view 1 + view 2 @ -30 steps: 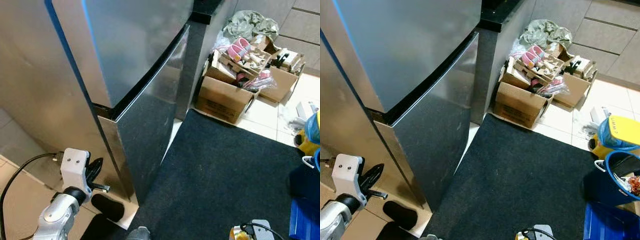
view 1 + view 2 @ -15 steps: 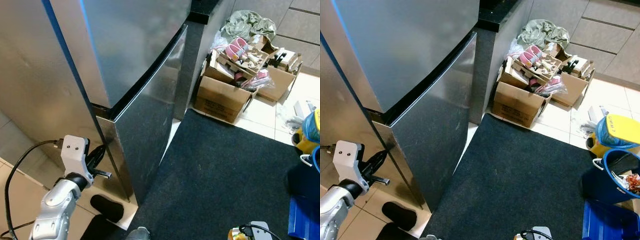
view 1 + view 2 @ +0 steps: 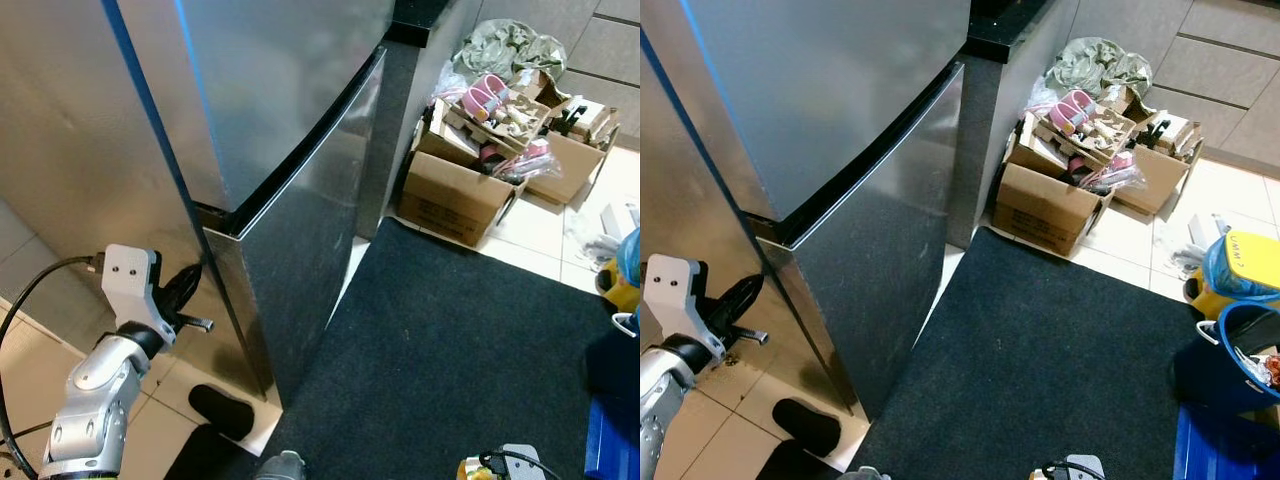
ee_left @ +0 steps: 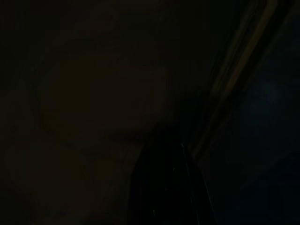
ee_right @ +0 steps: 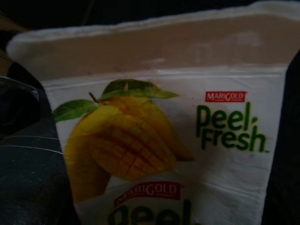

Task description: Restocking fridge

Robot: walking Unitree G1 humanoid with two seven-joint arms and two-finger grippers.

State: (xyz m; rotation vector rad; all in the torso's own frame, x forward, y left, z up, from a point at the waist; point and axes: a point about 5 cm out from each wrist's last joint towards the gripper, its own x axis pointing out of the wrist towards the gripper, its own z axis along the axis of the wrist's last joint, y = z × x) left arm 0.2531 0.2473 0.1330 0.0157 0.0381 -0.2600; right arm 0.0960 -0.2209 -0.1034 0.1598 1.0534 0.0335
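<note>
left hand (image 3: 190,300) at fridge (image 3: 270,150) lower-door corner, finger state cannot tell | right hand: mango juice carton (image 5: 164,140) fills its wrist view, grip cannot tell | both fridge doors closed

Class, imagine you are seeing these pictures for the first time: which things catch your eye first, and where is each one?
The tall stainless-steel fridge with both doors shut dominates the robot's left, and the left gripper reaches at its lower corner. Open cardboard boxes of clutter sit on the tiled floor beyond the dark floor mat. The right wrist view shows a white mango juice carton up close.
</note>
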